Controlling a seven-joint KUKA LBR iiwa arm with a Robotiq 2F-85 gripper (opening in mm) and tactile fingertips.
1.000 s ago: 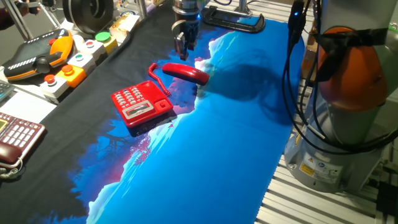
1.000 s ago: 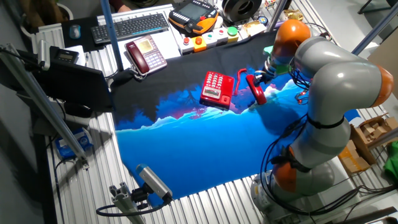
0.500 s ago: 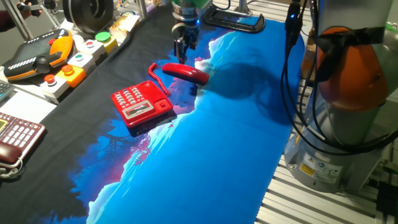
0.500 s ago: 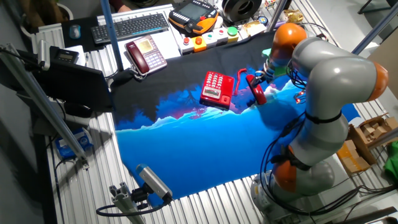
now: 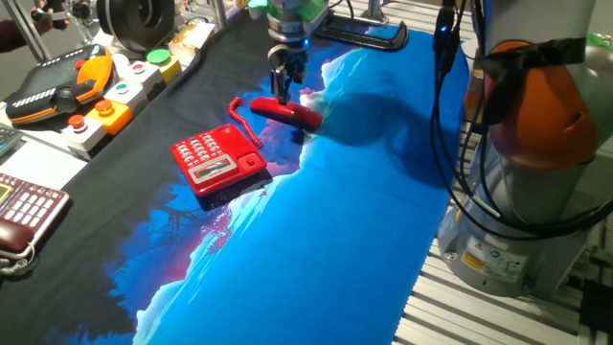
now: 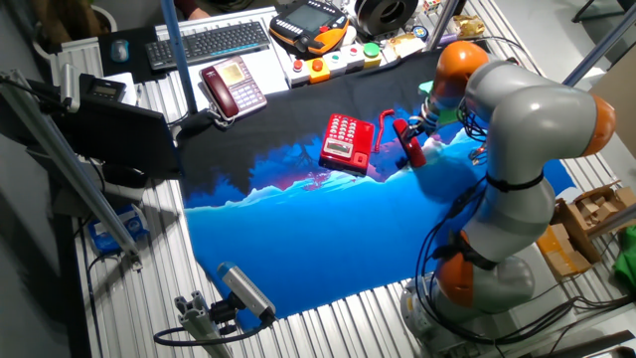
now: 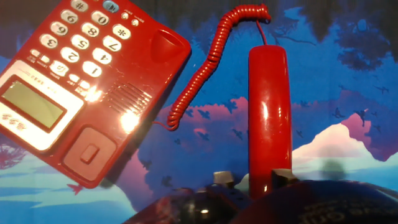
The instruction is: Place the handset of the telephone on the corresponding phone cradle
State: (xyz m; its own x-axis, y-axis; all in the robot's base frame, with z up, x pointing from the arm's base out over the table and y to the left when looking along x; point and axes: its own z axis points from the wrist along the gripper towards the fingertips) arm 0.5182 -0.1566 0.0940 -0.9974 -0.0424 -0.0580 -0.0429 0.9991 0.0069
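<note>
While the gripper (image 5: 284,88) hangs over the middle of the handset (image 5: 287,112), fingers straddling it and not visibly clamped, the handset lies on the mat beside the telephone (image 5: 216,159), off its cradle (image 7: 134,106). Only the coiled cord (image 7: 205,68) crosses the gap between them.

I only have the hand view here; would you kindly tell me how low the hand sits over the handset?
Observer: In one fixed view, the hand has its fingertips down at the handset's top, roughly mid-length; I cannot tell whether they touch.
Operator: Thank you. Is there another phone I might confuse with ours?
Observer: Yes, a dark maroon phone lies at the table's edge, well apart from the telephone.
</note>
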